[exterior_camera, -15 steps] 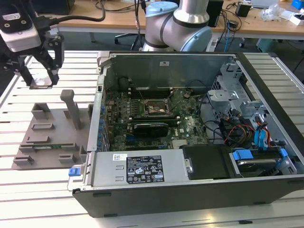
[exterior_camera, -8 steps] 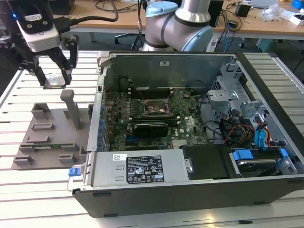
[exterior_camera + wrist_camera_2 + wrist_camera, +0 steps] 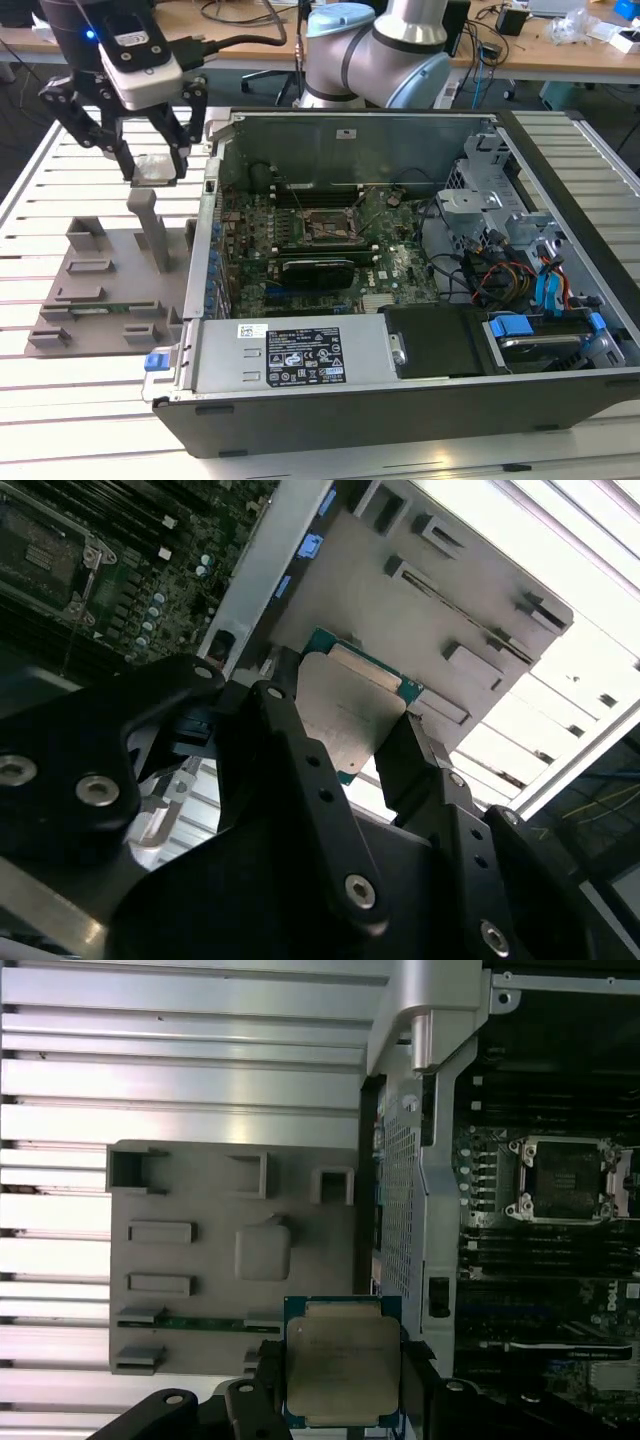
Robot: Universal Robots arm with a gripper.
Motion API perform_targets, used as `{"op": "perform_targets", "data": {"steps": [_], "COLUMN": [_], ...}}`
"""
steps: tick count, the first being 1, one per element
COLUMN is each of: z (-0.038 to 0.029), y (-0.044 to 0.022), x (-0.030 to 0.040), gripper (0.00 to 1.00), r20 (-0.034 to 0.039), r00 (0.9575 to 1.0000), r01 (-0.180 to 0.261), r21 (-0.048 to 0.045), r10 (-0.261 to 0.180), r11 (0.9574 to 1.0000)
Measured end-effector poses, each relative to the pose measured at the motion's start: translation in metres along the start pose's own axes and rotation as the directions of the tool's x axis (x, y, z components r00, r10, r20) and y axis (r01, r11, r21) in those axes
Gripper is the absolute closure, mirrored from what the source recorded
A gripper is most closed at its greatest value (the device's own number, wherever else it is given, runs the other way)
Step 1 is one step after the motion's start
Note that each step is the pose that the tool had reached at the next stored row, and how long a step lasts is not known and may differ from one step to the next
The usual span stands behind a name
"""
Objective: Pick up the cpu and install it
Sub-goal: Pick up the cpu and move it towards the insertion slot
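The black two-fingered gripper [image 3: 155, 172] is clamped on opposite edges of the small, flat, silver-grey square cpu [image 3: 343, 1368]. It holds the chip level above the grey moulded holder tray [image 3: 100, 290], near the slatted metal tabletop's [image 3: 60, 420] edge at the exterior view's left. The chip looks light and stiff, and probably delicate underneath, so an edge grip suits it. The open computer case's side wall [image 3: 205, 230] rises just beside it, with clear room above toward the black motherboard socket [image 3: 325, 228].
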State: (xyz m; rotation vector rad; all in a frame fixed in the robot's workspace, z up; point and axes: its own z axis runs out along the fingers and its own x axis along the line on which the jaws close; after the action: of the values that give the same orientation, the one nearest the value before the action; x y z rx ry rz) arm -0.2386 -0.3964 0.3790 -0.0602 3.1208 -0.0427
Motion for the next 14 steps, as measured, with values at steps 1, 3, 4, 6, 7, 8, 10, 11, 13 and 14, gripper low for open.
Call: {"op": "perform_targets", "data": {"steps": [1, 3, 4, 6, 7, 8, 10, 11, 13, 14], "z": [0.0001, 0.0003, 0.0004, 0.0005, 0.0007, 0.0008, 0.0011, 0.0011, 0.0015, 0.0021], "y": [-0.0002, -0.0005, -0.0006, -0.0008, -0.0010, -0.0012, -0.0015, -0.0016, -0.0018, -0.0018], "x": [-0.0032, -0.0118, -0.0148, -0.0215, -0.0254, -0.0291, -0.0385, -0.0408, -0.0476, -0.0532], "gripper": [0.45, 0.45, 0.45, 0.45, 0.45, 0.45, 0.45, 0.45, 0.45, 0.45], "r20": [-0.0001, -0.0007, -0.0009, -0.0015, -0.0016, -0.0019, -0.0024, -0.0025, -0.0031, -0.0039], "r00": [1.0000, 1.0000, 1.0000, 1.0000, 1.0000, 1.0000, 1.0000, 1.0000, 1.0000, 1.0000], "r01": [0.000, 0.000, 0.000, 0.000, 0.000, 0.000, 0.000, 0.000, 0.000, 0.000], "r21": [-0.0001, 0.0000, 0.0000, 0.0000, -0.0001, -0.0001, -0.0001, -0.0001, -0.0001, -0.0001], "r10": [0.000, 0.000, 0.000, 0.000, 0.000, 0.000, 0.000, 0.000, 0.000, 0.000], "r11": [1.0000, 1.0000, 1.0000, 1.0000, 1.0000, 1.0000, 1.0000, 1.0000, 1.0000, 1.0000]}}
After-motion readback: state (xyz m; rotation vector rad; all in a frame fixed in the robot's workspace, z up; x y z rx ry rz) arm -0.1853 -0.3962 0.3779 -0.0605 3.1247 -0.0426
